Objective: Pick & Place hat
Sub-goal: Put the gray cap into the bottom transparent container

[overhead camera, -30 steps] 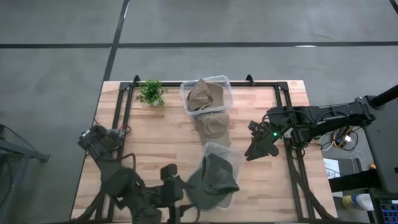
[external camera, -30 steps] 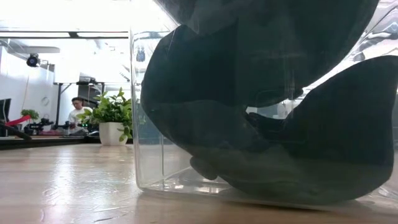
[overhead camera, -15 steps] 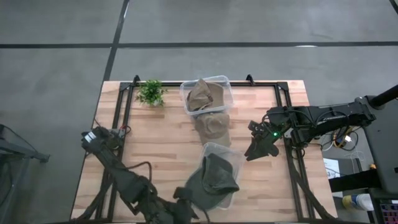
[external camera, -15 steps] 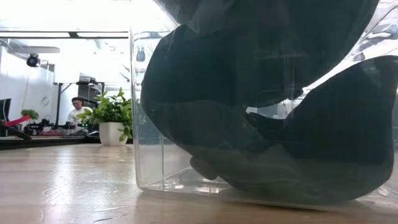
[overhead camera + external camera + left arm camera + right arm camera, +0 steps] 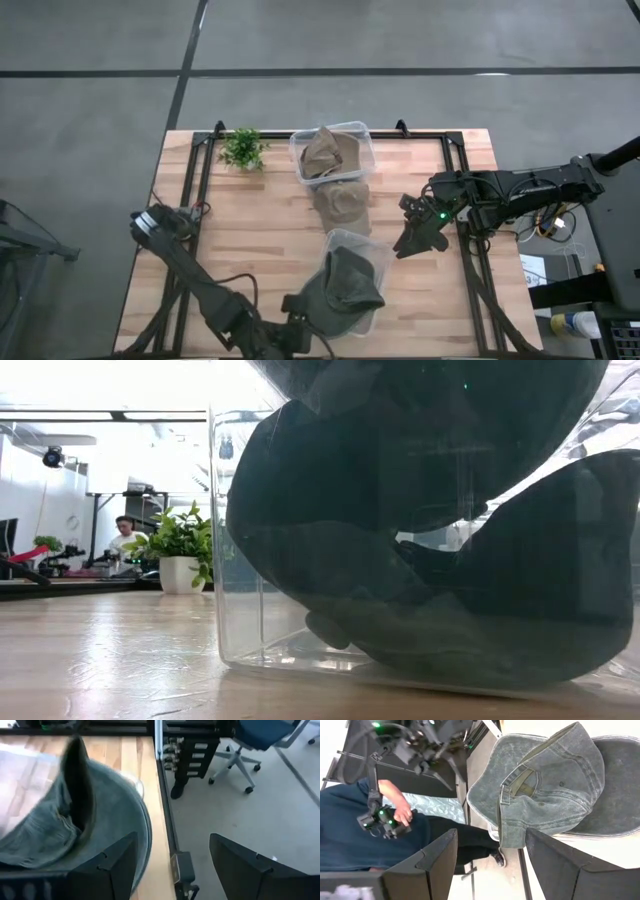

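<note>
Hat (image 5: 345, 285) drapes over its clear bin (image 5: 372, 250); both arms' fingers hover nearby, released.

No legible text, label, brand, number or sign in any view.

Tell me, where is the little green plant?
In the high view the small green potted plant stands at the table's far edge, on the left side, just left of the clear plastic bin holding a tan hat.
</note>
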{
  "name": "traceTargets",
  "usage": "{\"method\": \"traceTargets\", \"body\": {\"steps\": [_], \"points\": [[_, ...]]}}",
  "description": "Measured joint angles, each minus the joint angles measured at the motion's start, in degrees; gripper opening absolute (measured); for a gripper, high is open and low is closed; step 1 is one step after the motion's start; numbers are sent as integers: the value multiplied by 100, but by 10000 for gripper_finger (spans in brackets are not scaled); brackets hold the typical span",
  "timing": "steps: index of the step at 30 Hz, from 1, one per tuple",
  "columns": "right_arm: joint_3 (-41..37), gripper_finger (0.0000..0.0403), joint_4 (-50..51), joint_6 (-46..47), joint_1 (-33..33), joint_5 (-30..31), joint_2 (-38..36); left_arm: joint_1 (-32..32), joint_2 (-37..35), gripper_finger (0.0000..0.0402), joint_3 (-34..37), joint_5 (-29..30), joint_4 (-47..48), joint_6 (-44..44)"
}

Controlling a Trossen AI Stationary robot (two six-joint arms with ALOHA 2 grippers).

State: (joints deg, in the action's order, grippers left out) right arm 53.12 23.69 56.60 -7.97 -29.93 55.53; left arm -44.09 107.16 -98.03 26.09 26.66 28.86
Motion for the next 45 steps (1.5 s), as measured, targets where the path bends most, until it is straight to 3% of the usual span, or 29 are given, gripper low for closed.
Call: {"method": "traceTargets", "body": {"steps": [8,15,17,19,23,32,38,45], "points": [[0,228,0,21,0,0,0,2,8,238,575,361,-326,-406],[0,228,0,21,0,0,0,52,8,238,655,908,-534,-1238],[0,228,0,2,-2,0,0,67,8,234,653,918,-571,-1496],[0,228,0,3,0,0,0,129,28,225,653,565,-582,-1729],[0,228,0,10,0,0,0,188,206,205,653,165,-592,-1774],[0,228,-2,7,0,0,0,255,194,192,568,654,-617,-1291],[0,228,-3,22,-2,0,0,549,203,112,546,203,-585,-1330],[0,228,-3,19,-1,0,0,899,187,15,546,198,-682,-1070]]}}
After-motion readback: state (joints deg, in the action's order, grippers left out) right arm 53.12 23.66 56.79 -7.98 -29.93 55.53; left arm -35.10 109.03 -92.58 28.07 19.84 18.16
